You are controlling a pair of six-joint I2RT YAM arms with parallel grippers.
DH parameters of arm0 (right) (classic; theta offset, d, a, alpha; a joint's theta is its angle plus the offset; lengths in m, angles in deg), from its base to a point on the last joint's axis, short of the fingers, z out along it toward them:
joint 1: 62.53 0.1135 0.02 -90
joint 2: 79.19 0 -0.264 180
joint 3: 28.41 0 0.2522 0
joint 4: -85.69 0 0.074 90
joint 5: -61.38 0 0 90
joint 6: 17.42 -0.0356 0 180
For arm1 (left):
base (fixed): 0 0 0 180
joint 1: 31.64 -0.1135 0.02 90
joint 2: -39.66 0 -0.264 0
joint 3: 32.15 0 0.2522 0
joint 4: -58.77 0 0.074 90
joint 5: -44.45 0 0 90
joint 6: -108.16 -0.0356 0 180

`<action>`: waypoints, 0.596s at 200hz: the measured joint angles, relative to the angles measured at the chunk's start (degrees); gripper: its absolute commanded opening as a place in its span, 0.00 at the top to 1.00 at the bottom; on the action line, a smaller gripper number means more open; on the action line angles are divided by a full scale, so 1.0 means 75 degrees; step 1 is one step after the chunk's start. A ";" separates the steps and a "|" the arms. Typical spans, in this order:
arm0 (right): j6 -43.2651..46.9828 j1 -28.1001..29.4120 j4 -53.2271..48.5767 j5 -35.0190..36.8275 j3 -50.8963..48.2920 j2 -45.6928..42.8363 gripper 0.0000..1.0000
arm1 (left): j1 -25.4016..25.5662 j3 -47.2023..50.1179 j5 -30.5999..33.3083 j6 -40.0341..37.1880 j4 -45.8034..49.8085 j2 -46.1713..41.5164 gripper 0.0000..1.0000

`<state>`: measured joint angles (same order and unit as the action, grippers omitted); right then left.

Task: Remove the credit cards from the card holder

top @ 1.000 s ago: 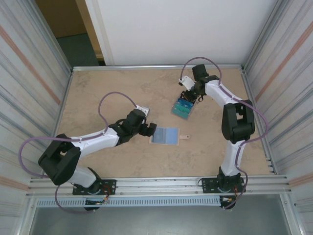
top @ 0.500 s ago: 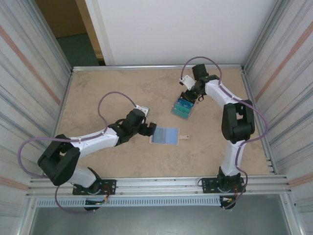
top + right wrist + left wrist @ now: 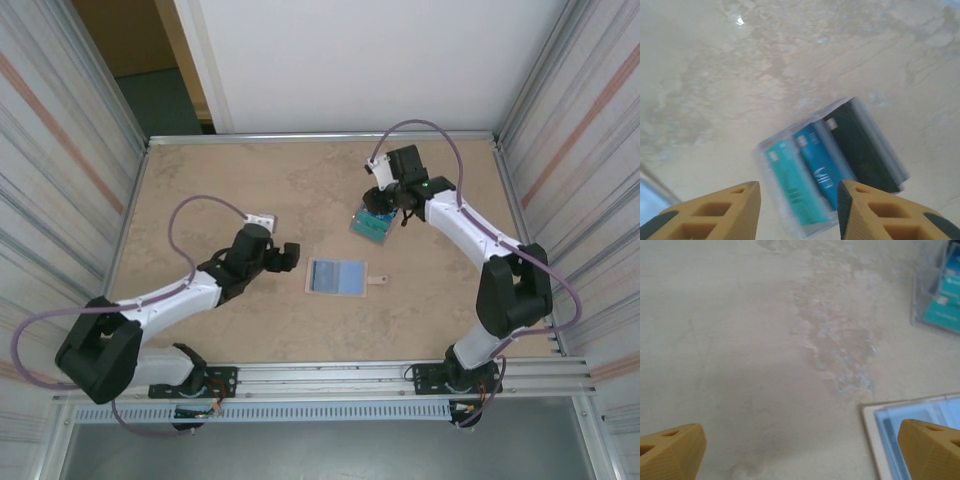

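The card holder (image 3: 336, 276) lies open and flat mid-table, pale blue inner face up, its tan strap tab (image 3: 378, 280) pointing right. Its corner (image 3: 890, 416) shows in the left wrist view. A teal (image 3: 790, 187), a blue (image 3: 821, 167) and a black (image 3: 860, 145) credit card lie side by side in a clear tray (image 3: 373, 224). My right gripper (image 3: 799, 212) hovers over them, open, nothing between its fingers. My left gripper (image 3: 288, 256) stands open to the left of the card holder, apart from it, and holds nothing.
Metal walls fence the tan tabletop (image 3: 250, 190) on the left, right and back. A rail (image 3: 320, 378) runs along the near edge by the arm bases. Bare tabletop lies at the back left and front right.
My right gripper has opened above the cards and its arm has swung out to the right. My left arm has drawn back to the left, away from the card holder.
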<state>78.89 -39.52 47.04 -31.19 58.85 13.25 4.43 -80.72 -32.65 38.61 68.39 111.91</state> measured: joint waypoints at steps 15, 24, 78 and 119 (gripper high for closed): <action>-0.0600 0.0391 0.0093 0.0119 -0.0391 -0.0256 0.50 | -0.0198 0.0204 0.0012 0.0154 -0.0055 -0.0297 0.01; -0.0985 0.0656 0.0125 0.0204 -0.0618 -0.0376 0.49 | -0.0256 0.0297 0.0026 0.0230 -0.0073 -0.0458 0.01; -0.3182 0.2334 0.0117 0.0764 -0.1434 -0.0565 0.46 | -0.0746 0.0912 0.0085 0.0743 -0.0370 -0.1297 0.01; -0.4575 0.3424 0.0050 0.0979 -0.1495 -0.0181 0.47 | -0.1224 0.1384 0.0047 0.1218 -0.0458 -0.1693 0.01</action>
<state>44.57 -13.84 47.41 -23.85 47.64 11.90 -4.75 -70.34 -32.30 47.74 64.95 99.21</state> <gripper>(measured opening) 0.533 0.989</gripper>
